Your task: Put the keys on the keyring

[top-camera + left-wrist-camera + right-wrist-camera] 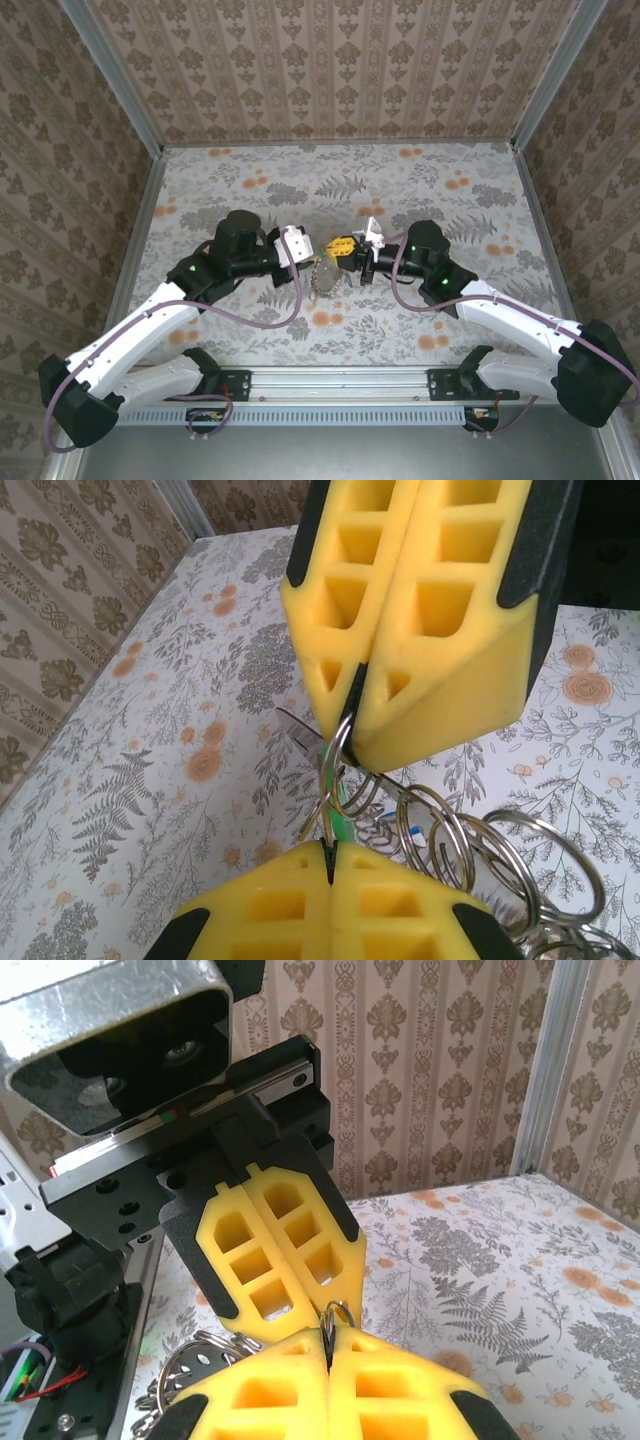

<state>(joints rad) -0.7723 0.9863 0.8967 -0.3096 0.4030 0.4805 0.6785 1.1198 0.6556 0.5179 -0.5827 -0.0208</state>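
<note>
My left tool (329,848): pinches keyring (326,765).
My right tool (352,712): pinches it too.
Keyring: thin, stiff, slippery; grip the wire.

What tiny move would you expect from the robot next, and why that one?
Probably a slight opening of the left gripper while the right gripper holds firm, to regrip the keyring. Both grippers are shut tip to tip on the same thin loop. The green key sits right at the left fingertips, and I cannot tell whether it is threaded on.
</note>
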